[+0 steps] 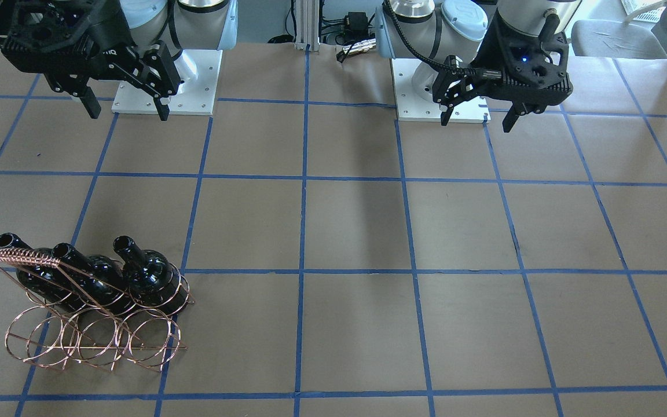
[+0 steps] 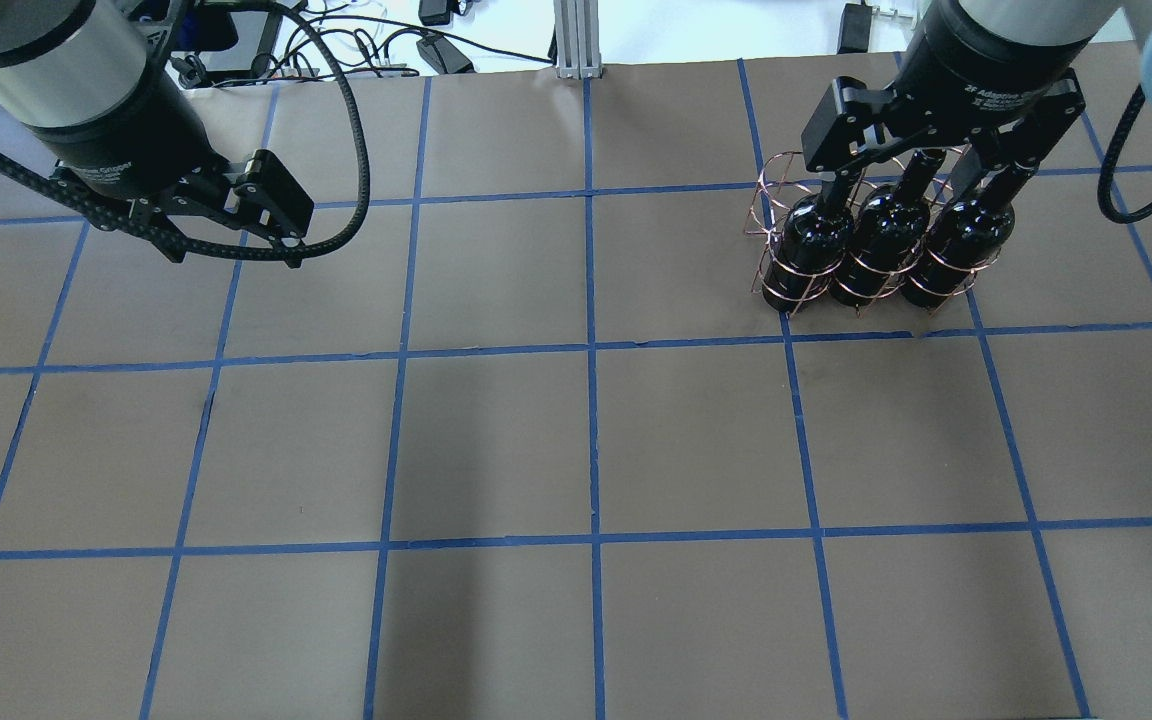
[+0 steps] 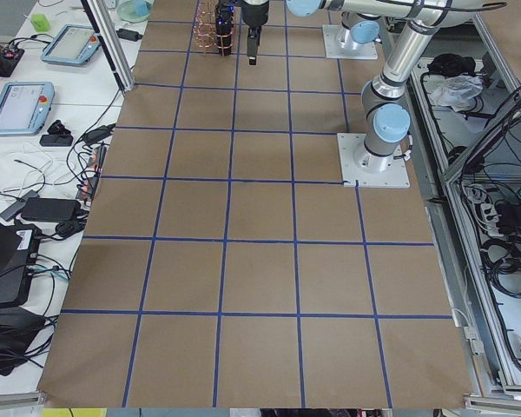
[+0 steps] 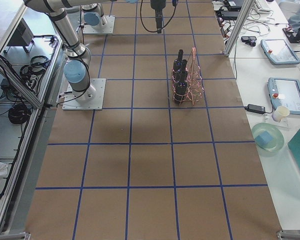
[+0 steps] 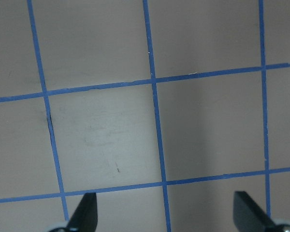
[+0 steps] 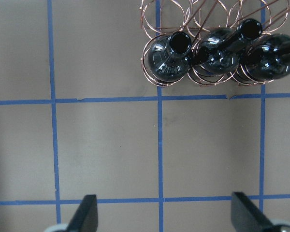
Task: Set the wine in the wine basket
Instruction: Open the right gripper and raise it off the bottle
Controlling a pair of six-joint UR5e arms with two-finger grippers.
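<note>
The copper wire wine basket [image 1: 96, 341] stands on the table at the robot's right, across the table from the robot's bases. Three glossy black wine bottles [image 1: 148, 278] stand side by side in its upper rings, necks pointing straight up. I cannot tell which of the look-alikes is the task's wine. The right wrist view shows the bottles [image 6: 169, 58] and the basket [image 6: 154, 14] at its top edge, well away from the fingers. My right gripper [image 1: 129, 114] is open, empty and raised. My left gripper [image 1: 476, 124] is open and empty over bare table [image 5: 106, 135].
The table is brown paper with a blue tape grid [image 2: 591, 350]. The two white arm bases [image 1: 165, 81] stand at the robot's edge. Beyond the table, tablets [image 4: 277, 50] and a cup [image 4: 279, 114] sit on a side bench.
</note>
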